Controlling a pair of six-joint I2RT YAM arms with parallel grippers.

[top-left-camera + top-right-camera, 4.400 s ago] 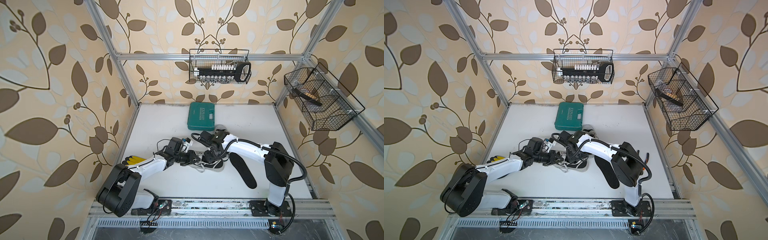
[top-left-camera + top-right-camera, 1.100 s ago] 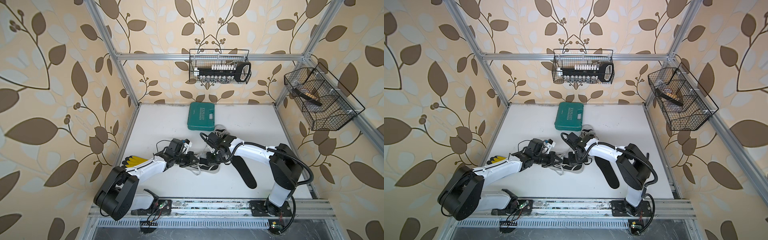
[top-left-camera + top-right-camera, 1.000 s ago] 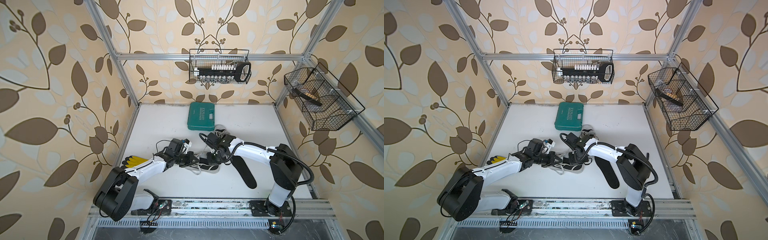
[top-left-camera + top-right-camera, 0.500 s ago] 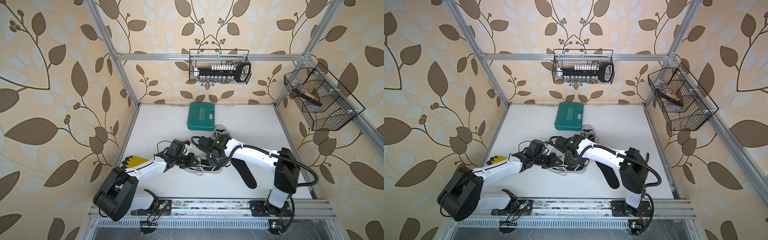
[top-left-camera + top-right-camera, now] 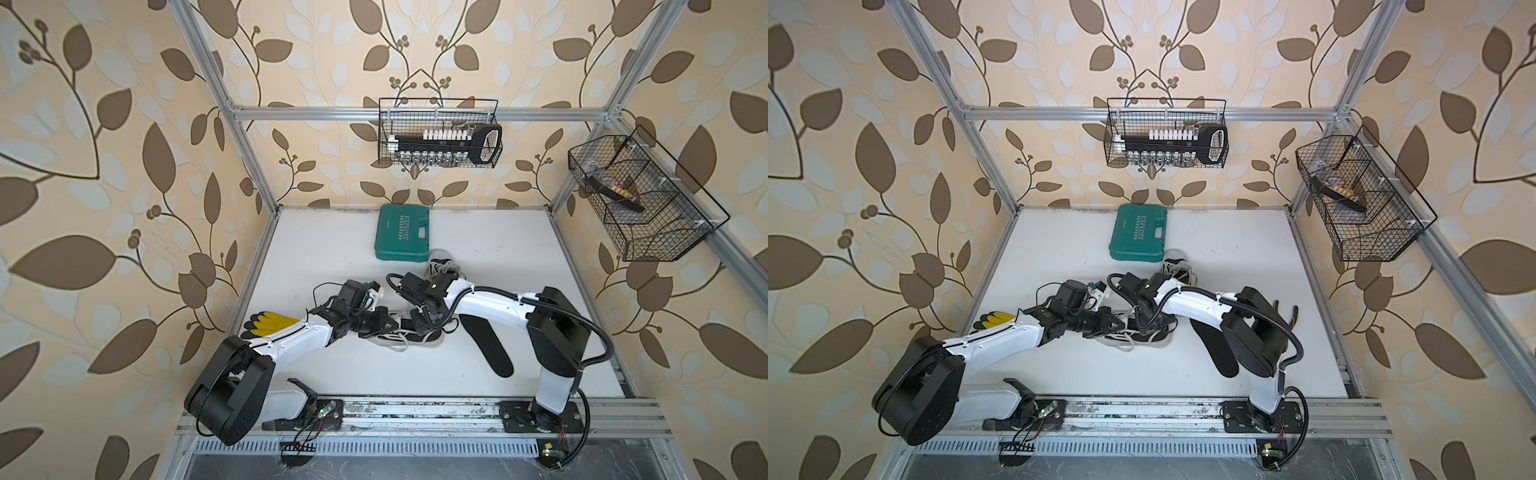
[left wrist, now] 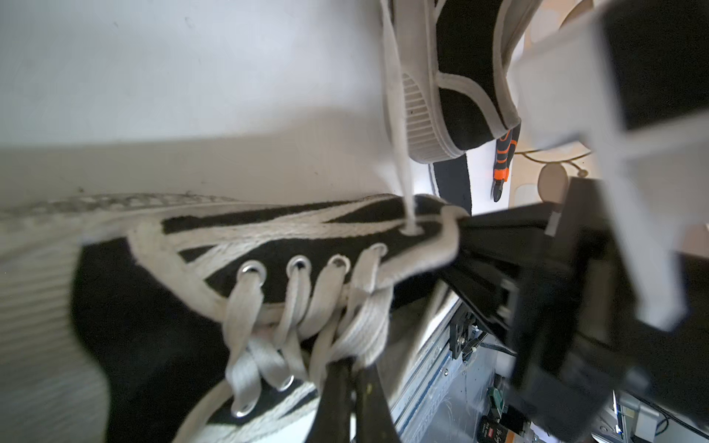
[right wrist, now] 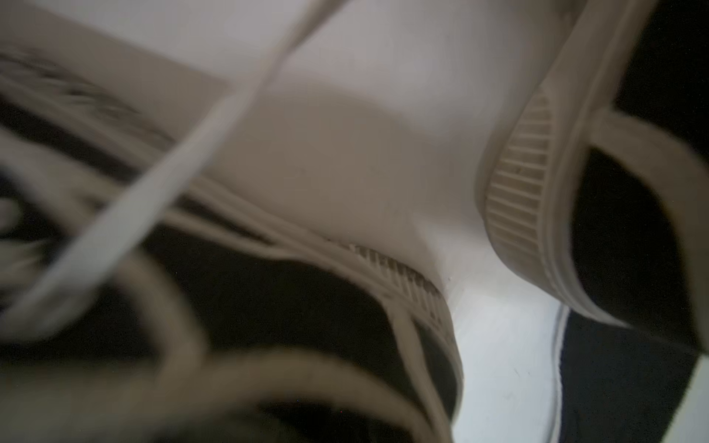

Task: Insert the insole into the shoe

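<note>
Task is looking barely started: the insole (image 5: 485,348) is lying flat on the white table (image 5: 332,257), just beside the shoe (image 5: 397,337) on its right-arm side and partly under the right arm's forearm, with nothing gripping it in both top views. The shoe is lying mid-table on its sole, laces trailing loose, and both arms are reaching onto it. The left gripper (image 5: 390,325) is coming in from the laced side; in the left wrist view its dark fingers (image 6: 333,399) are sitting pressed together at the laced flap and seem to be pinching the shoelace there, probably to loosen it. The right gripper (image 5: 422,327) is pointing down at the shoe's opening with its jaws closed. The left wrist view is showing its black tips at the collar edge, but I cannot tell whether they are grabbing the collar or just poking in. The right wrist view is too blurred to help, showing only laces, a ribbed sole and a bit of the dark insole. So I am judging this as shoe prep, opening or steadying the mouth. Left to do: release, pick the insole, feed it toe-first into the shoe, press it flat. A second shoe (image 5: 444,266) is sitting near the green case (image 5: 402,232), apart from the action.
</note>
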